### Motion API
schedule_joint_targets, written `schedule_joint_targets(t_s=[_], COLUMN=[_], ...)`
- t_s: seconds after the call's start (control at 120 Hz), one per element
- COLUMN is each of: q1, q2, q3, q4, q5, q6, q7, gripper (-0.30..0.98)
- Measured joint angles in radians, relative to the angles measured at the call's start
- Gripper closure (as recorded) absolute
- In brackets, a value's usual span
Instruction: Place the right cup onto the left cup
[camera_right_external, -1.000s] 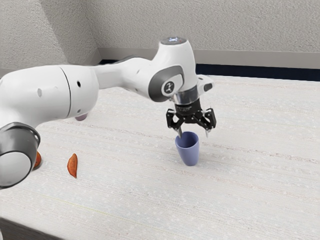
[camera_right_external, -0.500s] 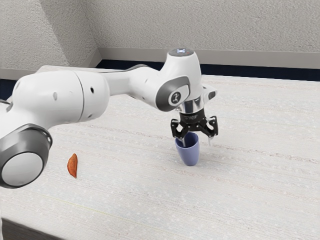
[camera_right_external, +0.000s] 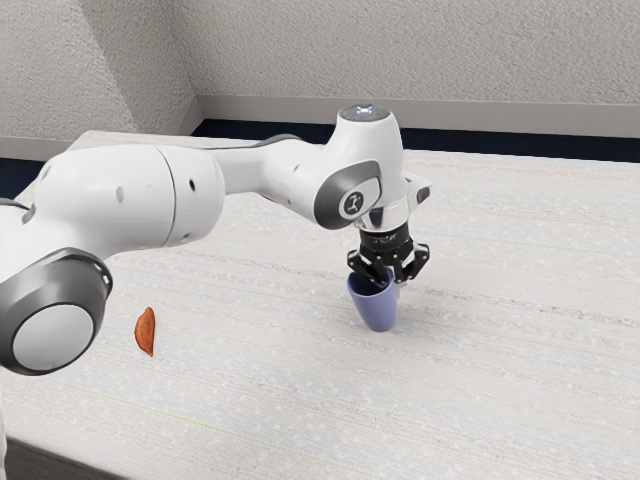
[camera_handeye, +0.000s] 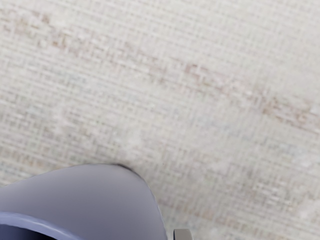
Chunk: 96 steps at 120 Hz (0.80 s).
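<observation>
The periwinkle cup (camera_right_external: 376, 313), just right of and below the exterior view's centre, has its mouth right at the black gripper (camera_right_external: 391, 286), long axis near upright; that grip is closed on the rim.

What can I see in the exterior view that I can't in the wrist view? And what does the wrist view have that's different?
The exterior view gives you the big white arm, its black hand at the cup, the wall and an orange, pointy thing lying by itself.

The wrist view gives you a close-up of the woven-looking pattern, with its reddish streaks.

Both share the bluish-purple cup and the pale table.
</observation>
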Motion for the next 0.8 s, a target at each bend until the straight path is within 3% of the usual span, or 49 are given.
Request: schedule_joint_targets(t_s=[0.417,0.642,0.8], q1=[0.019,0.181,0.335], q2=[-0.061,-0.268,-0.305], q3=[0.008,0.010,-0.002], q4=[0.007,0.014,0.033], q5=[0.012,0.103,0.134], q6=[-0.049,-0.186,-0.259], q7=[-0.023,-0.030,-0.028], gripper=[0.78,0.78,0.78])
